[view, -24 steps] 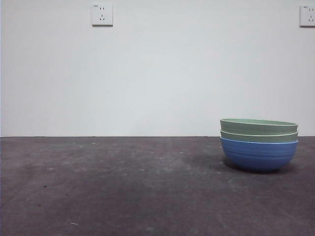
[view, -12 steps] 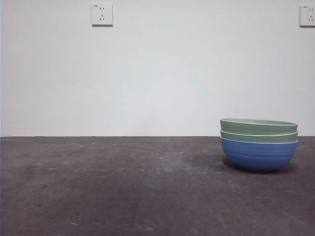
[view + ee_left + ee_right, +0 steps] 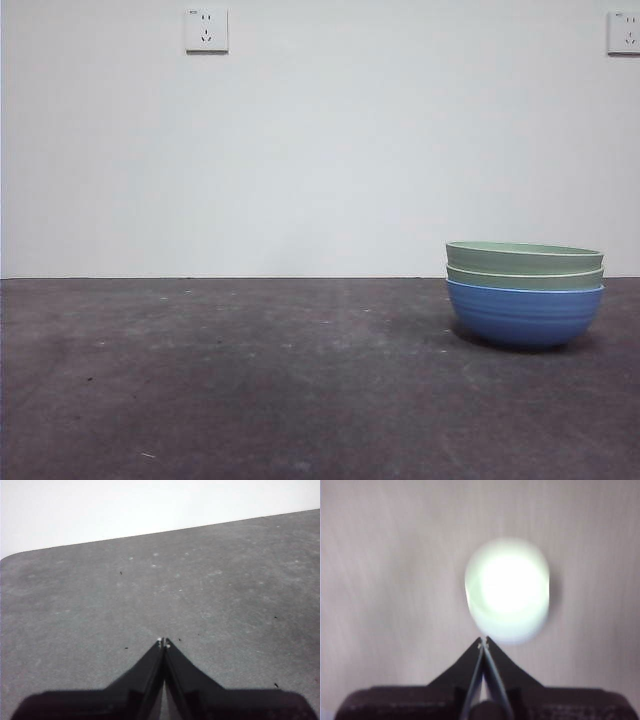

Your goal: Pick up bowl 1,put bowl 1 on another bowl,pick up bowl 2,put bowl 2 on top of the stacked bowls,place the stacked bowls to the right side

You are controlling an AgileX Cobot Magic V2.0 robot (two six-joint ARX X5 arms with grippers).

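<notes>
We see the left gripper [image 3: 164,642] with its two black jaws pressed together at the tips, hanging over bare dark grey table [image 3: 100,605] with none of the bowls in its wrist view, so it sits well apart from them. Going left to right across the front view, a white wall socket [image 3: 206,30] is mounted high on the pale wall [image 3: 320,160], then comes a long stretch of scuffed tabletop, and the stacked bowls [image 3: 524,294] stand on the right part of the table with no gripper touching them. The blue bowl [image 3: 524,315] is at the bottom, resting on the table; a pale green bowl [image 3: 524,277] nests in it, and a second pale green bowl [image 3: 524,256] nests in that one, all upright but the top one tilted slightly down to the right. A second socket [image 3: 624,32] shows at the upper right edge. We can read no writing on anything. The right gripper [image 3: 483,641] also has its jaws closed on nothing; just beyond its tips the blurred wrist view shows a washed-out bright round shape [image 3: 507,590], possibly the stack from above.
</notes>
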